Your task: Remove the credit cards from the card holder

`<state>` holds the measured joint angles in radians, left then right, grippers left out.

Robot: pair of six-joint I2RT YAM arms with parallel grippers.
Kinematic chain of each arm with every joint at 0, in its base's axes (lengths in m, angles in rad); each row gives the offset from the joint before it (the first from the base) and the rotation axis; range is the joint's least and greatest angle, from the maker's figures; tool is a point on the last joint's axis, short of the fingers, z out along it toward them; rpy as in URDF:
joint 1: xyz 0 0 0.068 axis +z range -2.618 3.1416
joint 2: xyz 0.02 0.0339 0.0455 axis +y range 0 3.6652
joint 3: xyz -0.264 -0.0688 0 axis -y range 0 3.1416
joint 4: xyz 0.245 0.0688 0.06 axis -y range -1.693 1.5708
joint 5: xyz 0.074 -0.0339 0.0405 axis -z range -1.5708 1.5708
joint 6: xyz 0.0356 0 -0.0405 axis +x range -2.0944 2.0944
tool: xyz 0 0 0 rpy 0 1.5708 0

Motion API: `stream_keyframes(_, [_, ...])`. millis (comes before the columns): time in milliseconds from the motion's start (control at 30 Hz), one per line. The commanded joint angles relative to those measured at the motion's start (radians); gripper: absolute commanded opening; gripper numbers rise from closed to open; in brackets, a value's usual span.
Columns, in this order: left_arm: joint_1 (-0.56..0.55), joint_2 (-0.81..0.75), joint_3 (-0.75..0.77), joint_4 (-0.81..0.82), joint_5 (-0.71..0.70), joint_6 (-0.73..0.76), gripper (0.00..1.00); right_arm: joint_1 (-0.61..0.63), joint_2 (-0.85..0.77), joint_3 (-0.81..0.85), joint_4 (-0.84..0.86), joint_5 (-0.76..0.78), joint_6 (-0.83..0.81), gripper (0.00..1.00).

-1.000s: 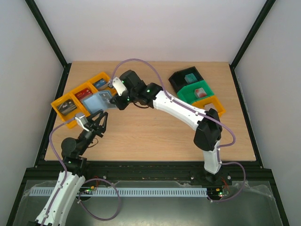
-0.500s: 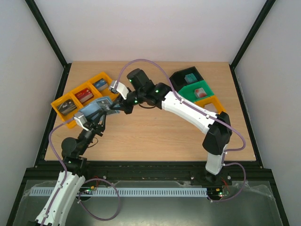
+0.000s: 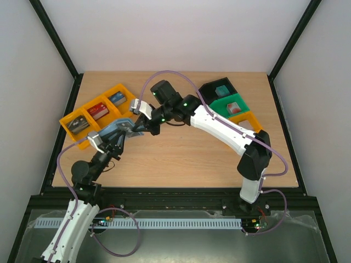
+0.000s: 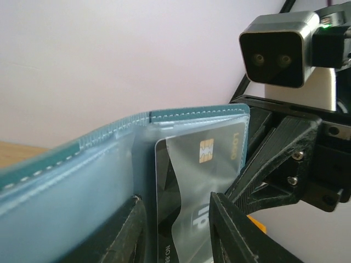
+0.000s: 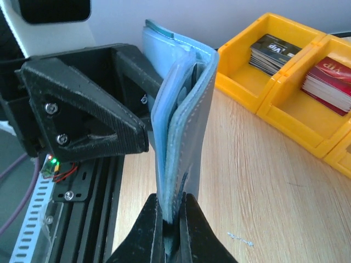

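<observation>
The card holder is a blue-teal bifold held off the table, open, with its pale blue inside toward the left wrist camera. My right gripper is shut on its edge, shown close in the right wrist view; there the holder stands upright between the jaws. One dark credit card with a gold chip sits in the clear pocket. My left gripper is open, one finger on each side of that pocket and card. In the top view the left gripper is just below the holder.
Orange trays with stacks of dark, red and blue cards stand at the back left; two show in the right wrist view. Black, green and orange trays stand at the back right. The table's near edge and rail lie below the left gripper.
My right gripper has carried the card holder towards the near side and up to the left gripper. The holder now sits between the left fingers. The left arm has barely moved.
</observation>
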<state>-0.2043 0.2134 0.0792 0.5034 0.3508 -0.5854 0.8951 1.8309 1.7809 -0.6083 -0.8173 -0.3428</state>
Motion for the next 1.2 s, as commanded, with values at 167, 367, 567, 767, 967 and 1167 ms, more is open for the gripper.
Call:
stream_keyframes(167, [0.106,-0.011,0.002,0.154,0.246,-0.156,0.36,-0.022,-0.027,0.069,-0.214,-0.256,-0.174,0.02])
stream_keyframes(367, [0.062,0.023,0.008,0.172,0.32,-0.099,0.38,-0.023,0.005,0.104,-0.224,-0.315,-0.166,0.02])
stream_keyframes(567, [0.014,0.043,0.009,0.177,0.35,-0.06,0.31,-0.015,0.005,0.08,-0.15,-0.334,-0.106,0.02])
stream_keyframes(767, [-0.024,0.073,0.008,0.196,0.351,-0.04,0.2,0.003,0.001,0.052,-0.047,-0.288,-0.035,0.01])
stream_keyframes(967, [-0.026,0.074,0.015,0.19,0.363,-0.039,0.02,0.004,-0.002,0.023,0.04,-0.259,0.023,0.02])
stream_keyframes(1167, [-0.026,0.062,0.028,0.165,0.367,-0.037,0.02,0.002,-0.028,-0.003,0.027,-0.253,-0.017,0.02])
